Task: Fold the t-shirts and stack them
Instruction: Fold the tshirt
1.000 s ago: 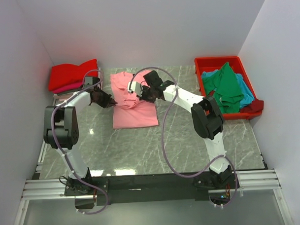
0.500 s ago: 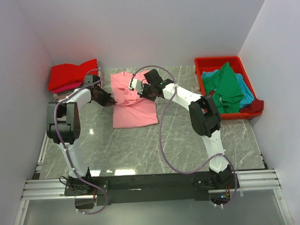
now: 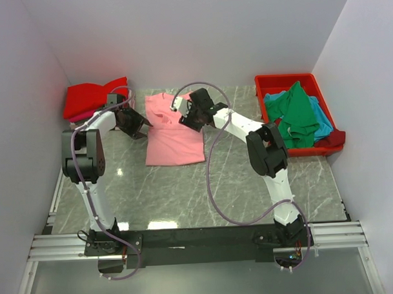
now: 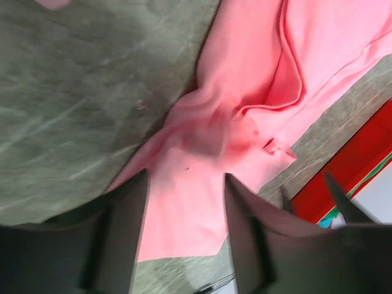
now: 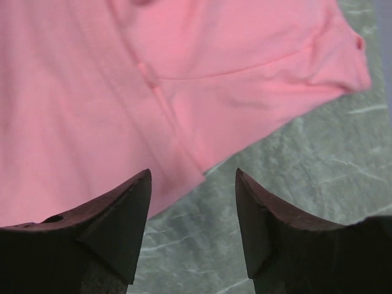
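At the far middle of the table, the pink t-shirt (image 3: 175, 136) lies spread as a rough rectangle, its sides apparently turned in and a fold seam running across it in both wrist views. It looks part-folded, not yet a compact packet and not yet on the stack. The left gripper (image 3: 143, 126) hovers at its left edge and the right gripper (image 3: 186, 119) over its far right part. Both sets of jaws stand apart with nothing between them, the cloth lying loose underneath.

By my reading the task is somewhere in its middle. A folded pile (image 3: 95, 99), red on top with a magenta layer showing beneath, sits in the far left corner. The red bin (image 3: 286, 79) at the far right edge holds a heap of unfolded shirts, green (image 3: 297, 114), teal-blue (image 3: 322, 122) and a dark maroon one (image 3: 336, 139) hanging over its near right corner. So this shirt needs finishing and stacking, then those follow.

The table (image 3: 185, 192) is grey-green, marble-patterned and glossy. Plain white walls close it in on three sides, and a metal rail (image 3: 200, 240) carrying the arm bases runs along the near edge.
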Controlling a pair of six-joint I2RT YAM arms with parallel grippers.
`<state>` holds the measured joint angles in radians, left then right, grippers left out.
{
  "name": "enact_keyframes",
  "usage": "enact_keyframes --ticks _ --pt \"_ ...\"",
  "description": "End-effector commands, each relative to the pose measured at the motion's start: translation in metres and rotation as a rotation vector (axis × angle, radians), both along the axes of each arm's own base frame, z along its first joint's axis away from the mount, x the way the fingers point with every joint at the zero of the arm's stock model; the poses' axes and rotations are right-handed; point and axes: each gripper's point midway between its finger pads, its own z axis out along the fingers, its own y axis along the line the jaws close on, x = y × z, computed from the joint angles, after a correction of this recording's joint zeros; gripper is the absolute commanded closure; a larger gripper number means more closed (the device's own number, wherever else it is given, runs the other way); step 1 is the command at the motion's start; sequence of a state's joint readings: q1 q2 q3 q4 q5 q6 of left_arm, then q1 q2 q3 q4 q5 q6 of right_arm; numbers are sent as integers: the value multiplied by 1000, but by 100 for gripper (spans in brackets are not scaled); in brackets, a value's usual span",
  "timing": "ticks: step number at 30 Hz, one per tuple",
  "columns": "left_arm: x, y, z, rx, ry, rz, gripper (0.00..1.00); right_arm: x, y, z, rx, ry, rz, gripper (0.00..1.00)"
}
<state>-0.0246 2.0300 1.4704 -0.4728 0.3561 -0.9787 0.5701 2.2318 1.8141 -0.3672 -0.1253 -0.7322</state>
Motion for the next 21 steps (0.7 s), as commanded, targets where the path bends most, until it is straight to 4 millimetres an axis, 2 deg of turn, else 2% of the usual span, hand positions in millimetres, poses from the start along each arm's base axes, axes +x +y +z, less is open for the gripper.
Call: enact_keyframes --ticks 1,2,3,5,6,7,8,9,10,11,12,13,14,15,16,17,18,19,21 --pt "3 4 25 -3 -80 -72 40 43 -8 48 120 -137 -162 36" --pt "4 4 30 0 -108 -81 38 46 -13 52 138 -128 -191 36" --pt "4 4 46 4 -157 -96 36 46 -14 63 157 -133 -196 36" --pt "1 7 57 40 -207 -121 36 37 -15 67 178 -91 -150 36" --pt "-2 8 78 53 -265 -129 35 28 -13 83 197 -84 -101 35" --pt "-7 9 84 72 -283 -138 33 7 -3 81 228 -24 10 34" --pt "-18 13 78 92 -266 -133 33 -20 -5 72 173 35 147 34" --pt "-29 14 92 104 -294 -133 33 -40 -7 90 173 29 239 33" --pt "-41 15 91 111 -285 -133 33 -68 -13 69 149 93 317 33" --pt "-62 15 72 112 -230 -133 33 -93 -8 68 163 92 461 33" --pt "-76 15 80 118 -248 -130 33 -109 -11 85 175 44 518 32" --pt "-89 15 74 122 -229 -121 33 -136 -18 58 157 93 561 31" --pt "-112 16 51 124 -166 -116 33 -141 -19 55 134 40 600 30" --pt "-124 16 54 124 -176 -102 33 -161 -20 44 112 42 618 29" --pt "-132 16 47 110 -158 -80 33 -166 -20 41 95 30 621 29" --pt "-150 15 29 101 -104 -65 33 -164 -21 39 68 -2 606 29" --pt "-156 12 29 89 -105 -57 33 -170 -23 26 44 11 592 29" --pt "-164 8 19 70 -86 -44 33 -170 -14 25 41 -16 578 29" --pt "-169 2 12 47 -63 -34 32 -168 -16 11 -22 -30 536 29"
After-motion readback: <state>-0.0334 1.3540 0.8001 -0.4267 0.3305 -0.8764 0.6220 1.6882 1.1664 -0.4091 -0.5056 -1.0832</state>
